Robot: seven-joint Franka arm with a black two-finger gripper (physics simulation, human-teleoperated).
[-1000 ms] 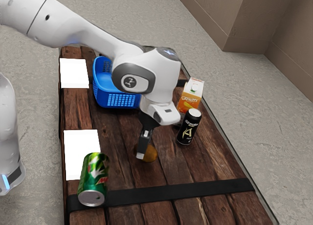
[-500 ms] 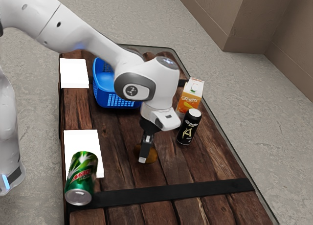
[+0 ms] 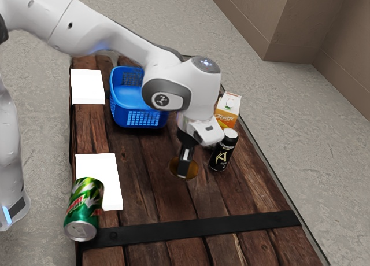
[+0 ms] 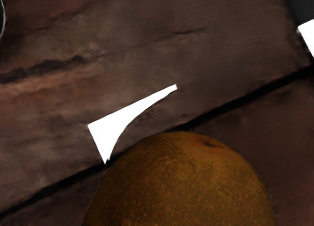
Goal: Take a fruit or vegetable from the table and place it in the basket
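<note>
A: And here's the fruit point(image 3: 195, 169), brown-orange, right at the gripper's point(image 3: 184, 171) lower end! In the wrist view its round, speckled top bulges up close, a small dark spot on the skin.

B: Is it gripped?

A: Can't tell! The pictures don't settle whether the fingers stand wide, narrow or closed on it. Nor whether it's touching the wood, but it's out of the basket point(image 3: 137, 119), that's certain.

B: Gripper's angle?

A: Pointing down over the table point(image 3: 167, 205), the arm point(image 3: 92, 26) stretching in from the exterior view's upper left.

B: Neighbours?

A: Black can point(image 3: 222, 156), upright, near the fruit on the exterior view's right! Just behind it, the orange-and-white carton point(image 3: 229, 111), partly covered by the hand.

B: And the basket itself?

A: Blue, slatted, upright, well apart from the fruit, up toward the exterior view's left, part of it behind the arm.

B: Down in front?

A: Green can point(image 3: 85, 205), silver end toward the camera, overlapping one white panel point(image 3: 107, 170)! A second panel point(image 3: 88, 87) lies farther up that same edge, and a black strap point(image 3: 196, 226) crosses the planks.
</note>
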